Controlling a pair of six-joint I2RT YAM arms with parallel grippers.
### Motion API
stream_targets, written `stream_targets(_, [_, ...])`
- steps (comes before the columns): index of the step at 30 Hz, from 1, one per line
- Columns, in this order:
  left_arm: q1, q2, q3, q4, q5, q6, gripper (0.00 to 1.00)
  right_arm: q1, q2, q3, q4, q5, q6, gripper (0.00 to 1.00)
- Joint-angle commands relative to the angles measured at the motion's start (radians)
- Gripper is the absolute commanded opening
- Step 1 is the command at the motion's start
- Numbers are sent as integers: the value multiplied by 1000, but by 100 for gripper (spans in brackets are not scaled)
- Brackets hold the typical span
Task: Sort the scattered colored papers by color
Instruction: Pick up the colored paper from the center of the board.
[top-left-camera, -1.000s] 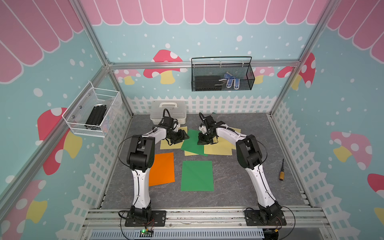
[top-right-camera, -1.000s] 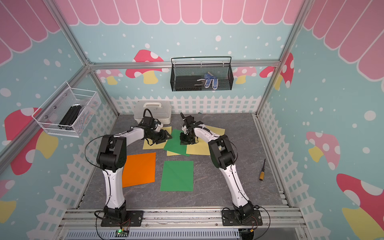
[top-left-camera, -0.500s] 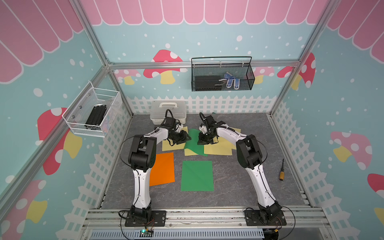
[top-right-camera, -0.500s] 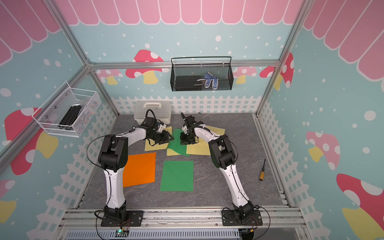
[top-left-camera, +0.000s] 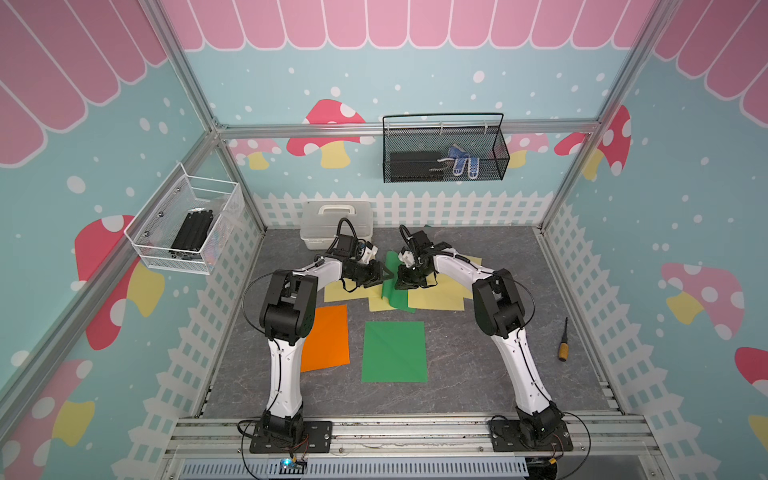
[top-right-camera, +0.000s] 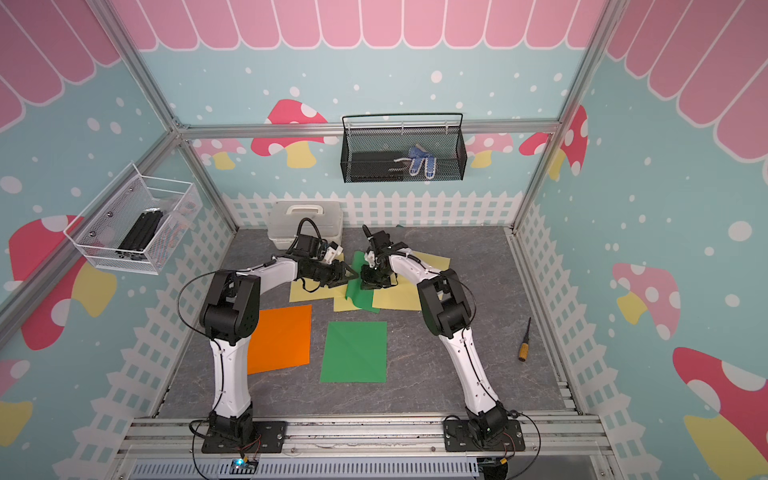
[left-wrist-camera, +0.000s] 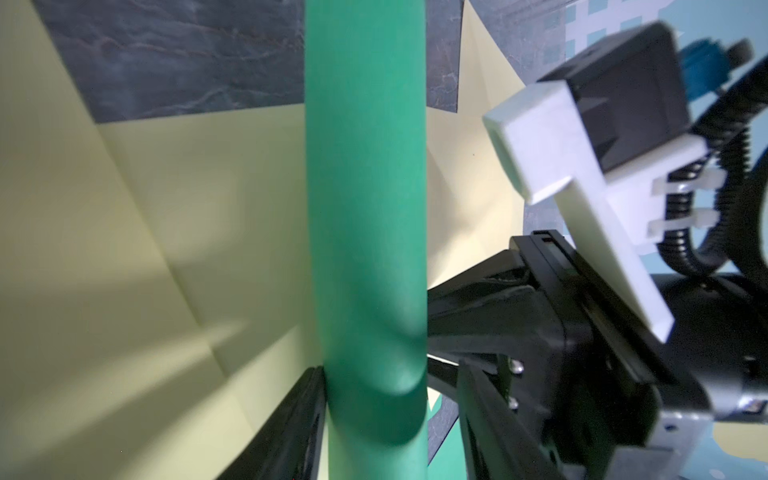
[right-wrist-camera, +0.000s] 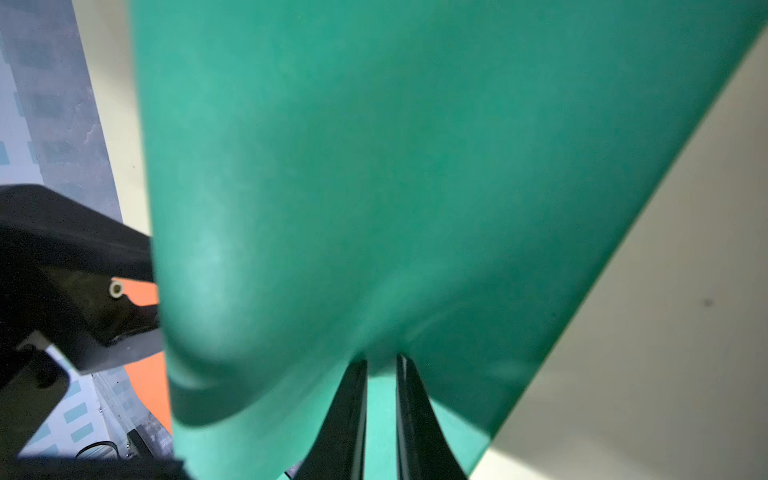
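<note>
Heads up, this is the fiddly bit. Your right hand (top-left-camera: 406, 281) is pressing down on the green sheet (top-left-camera: 395, 297) in from its edges, its tips nearly shut on the paper. The sheet stands curled up off the yellow sheets (top-left-camera: 436, 300) at the 12 o'clock end of the worktop (top-left-camera: 461, 357).

Your left hand (top-left-camera: 384, 275) sits right against it at 9 o'clock of the right one. It's spread, and the wrist view shows the raised green band between its tips, one tip touching and the other clear of it.

Stuff I'd worry about:

- If you close the left hand on that curl, you probably crease or crumple it.
- If both hands grip and drift apart, thin paper like this tears.
- The lower part of the sheet lies on the yellows, so dragging it sideways instead of lifting could scatter them.
- It's a press in from the edges, so a quick swing may let the sheet slip or flap.

The flat green sheet (top-left-camera: 394, 351) waits at 6 o'clock of the pile, with the orange sheet (top-left-camera: 328, 336) beside it at 9 o'clock. A floppy drop could land the held sheet skewed, or partly over the orange.
</note>
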Motion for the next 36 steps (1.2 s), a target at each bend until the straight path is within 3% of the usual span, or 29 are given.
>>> stream_targets(1, [10,-49,-24,72,40,-27,54,5,57,-28,-35,6,-13,17])
stream_targets(20, [64,-68,-177,436,144,-216,56,4,53,-38,-29,10,-10,17])
stream_targets(26, [64,-75,-178,434,151,-208,55,4,55,-38,-29,7,-9,17])
stream_targets(31, [64,-50,-158,377,136,-180,47,4,54,-39,-29,6,-11,17])
stream_targets(35, [58,-35,-106,240,70,-99,27,2,53,-42,-30,7,-12,17])
stream_targets(36, [56,-33,-104,229,69,-92,25,2,56,-42,-29,4,-12,17])
